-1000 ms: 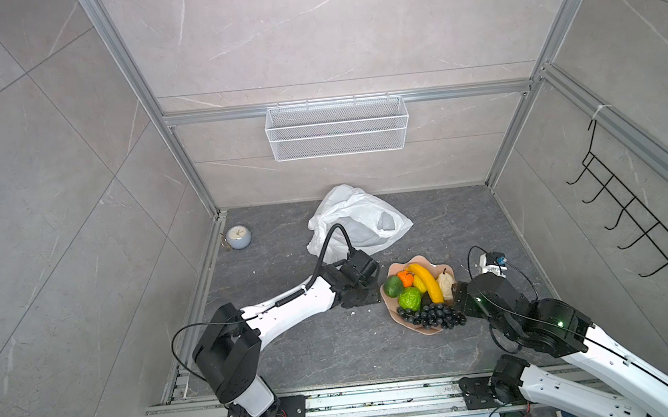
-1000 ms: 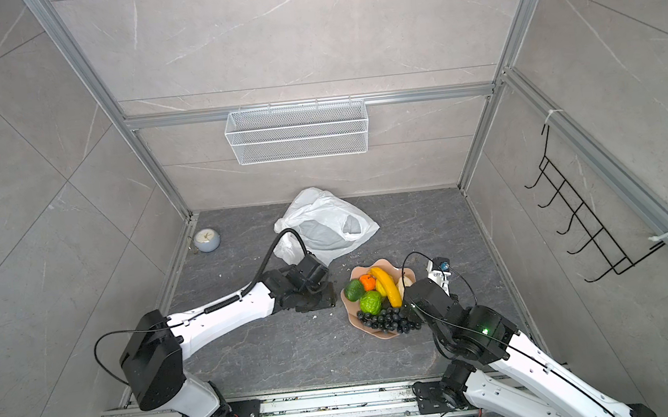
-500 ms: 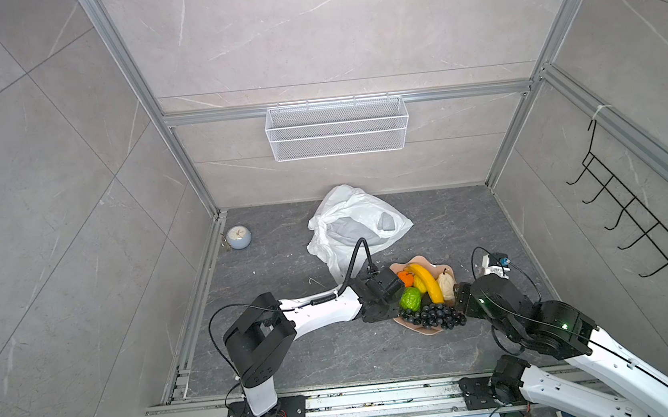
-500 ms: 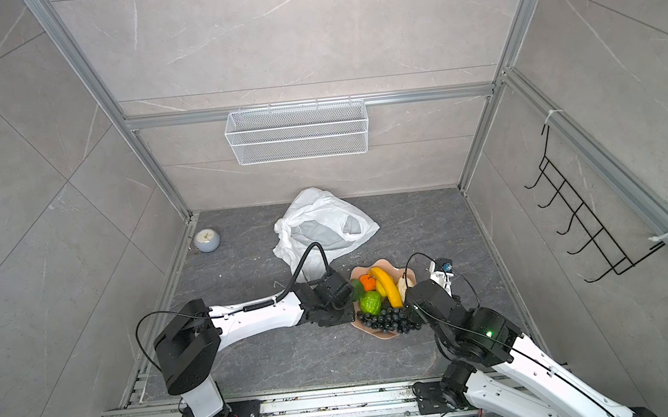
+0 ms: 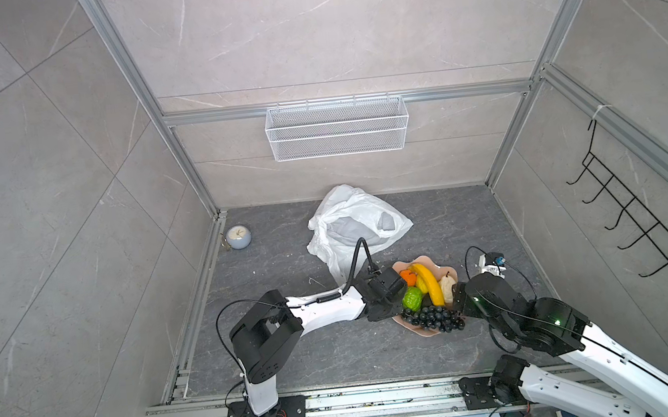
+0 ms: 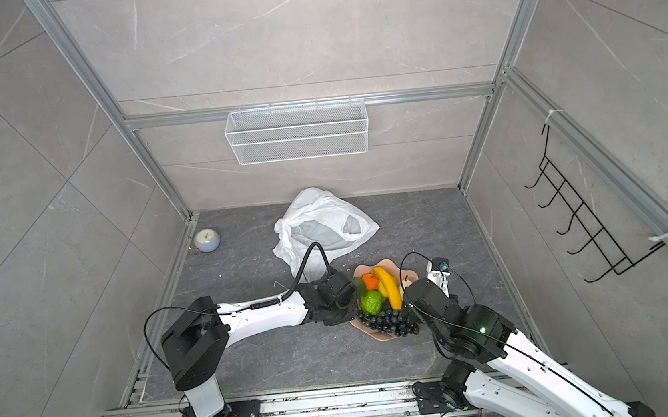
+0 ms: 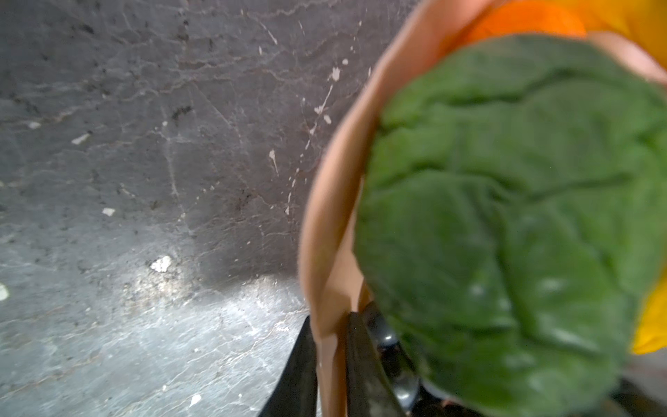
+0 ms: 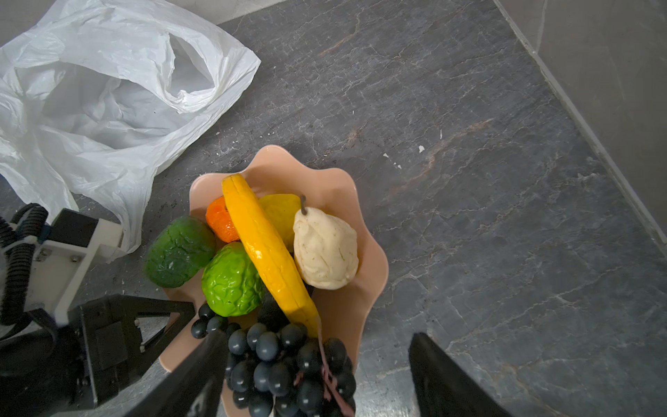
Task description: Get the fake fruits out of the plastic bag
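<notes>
Pinching rim of pink plate (image 7: pixel 325 216) in my left gripper (image 7: pixel 330 325); my right gripper (image 8: pixel 317 339) spread wide over grape bunch (image 8: pixel 274 361).

Left end effector (image 7: pixel 330 361), earlier open beside the plastic bag (image 5: pixel 350 224), now tight on the pink plate (image 8: pixel 325 173) rim.

pink scalloped plate (image 8: pixel 325 173) on the dark marbled table (image 8: pixel 469 180), stacked with fake fruits. Banana (image 8: pixel 267 249) lies across the pile, cream pear (image 8: pixel 326 249) and bumpy yellow one (image 8: pixel 279 213) on one side, orange (image 8: pixel 220 220), bumpy bright green one (image 8: pixel 231 279) and dark green oval (image 8: pixel 178 251) on the other, the oval hanging over the rim. Black grape bunch (image 8: pixel 281 361) spills over the edge. Crumpled white plastic bag (image 8: pixel 108 90) lies just beside the plate. Left gripper's fingers (image 8: pixel 162 306) meet the plate rim, right gripper's fingers (image 8: pixel 444 382) are spread wide, one over the grapes
</notes>
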Robot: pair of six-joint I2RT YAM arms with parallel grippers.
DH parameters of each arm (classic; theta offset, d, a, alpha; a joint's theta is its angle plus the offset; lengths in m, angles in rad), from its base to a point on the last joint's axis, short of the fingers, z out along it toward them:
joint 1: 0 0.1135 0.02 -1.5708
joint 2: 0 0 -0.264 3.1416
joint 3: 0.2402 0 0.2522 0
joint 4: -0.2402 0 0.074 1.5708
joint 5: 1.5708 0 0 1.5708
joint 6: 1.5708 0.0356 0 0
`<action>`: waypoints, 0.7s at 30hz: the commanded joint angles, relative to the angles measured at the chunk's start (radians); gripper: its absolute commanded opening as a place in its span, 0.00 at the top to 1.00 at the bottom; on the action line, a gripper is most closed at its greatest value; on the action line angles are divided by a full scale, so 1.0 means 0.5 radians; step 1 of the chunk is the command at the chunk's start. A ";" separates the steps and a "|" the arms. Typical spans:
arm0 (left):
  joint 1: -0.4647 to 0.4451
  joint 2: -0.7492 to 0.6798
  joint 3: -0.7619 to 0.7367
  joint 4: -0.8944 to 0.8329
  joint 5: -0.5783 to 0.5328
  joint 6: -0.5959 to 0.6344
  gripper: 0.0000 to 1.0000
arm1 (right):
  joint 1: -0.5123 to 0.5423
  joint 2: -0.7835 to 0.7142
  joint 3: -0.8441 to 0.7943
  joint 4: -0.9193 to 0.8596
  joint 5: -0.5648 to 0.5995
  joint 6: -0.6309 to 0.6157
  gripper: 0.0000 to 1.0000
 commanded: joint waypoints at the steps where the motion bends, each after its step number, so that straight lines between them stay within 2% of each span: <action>1: -0.002 -0.018 0.006 -0.047 -0.046 -0.047 0.87 | -0.007 0.016 0.020 -0.040 0.042 0.014 0.19; 12: 0.117 -0.236 -0.265 -0.025 -0.045 -0.088 0.89 | -0.007 0.031 0.020 -0.045 0.042 0.017 0.19; 21: 0.262 -0.648 -0.667 -0.121 -0.092 -0.105 0.89 | -0.007 0.058 0.010 -0.039 0.047 0.021 0.19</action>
